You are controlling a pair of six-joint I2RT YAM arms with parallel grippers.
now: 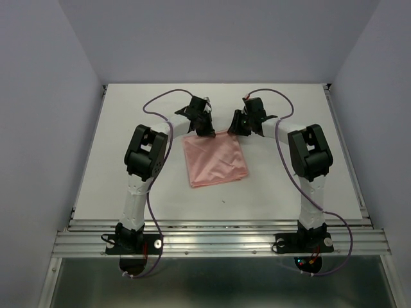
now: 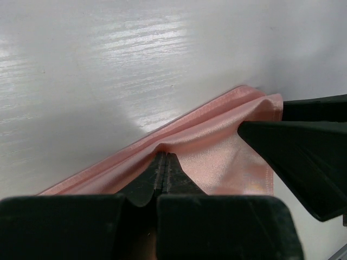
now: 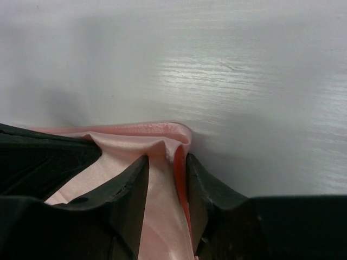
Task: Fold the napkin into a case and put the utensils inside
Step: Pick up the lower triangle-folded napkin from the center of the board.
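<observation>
The thin salmon-pink cloth napkin (image 1: pixel 215 162) lies folded at the middle of the white desk (image 1: pixel 295 186). At the napkin's 11 o'clock corner the left claw (image 1: pixel 207 131) is clamped on its edge. At 1 o'clock the right claw (image 1: pixel 239 130) has its jaws apart, straddling a raised fold.

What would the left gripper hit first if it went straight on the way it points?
The napkin: the left gripper is shut on it, and its folded edge lies just ahead. Past that, probably the bare table, though depth is unclear.
</observation>
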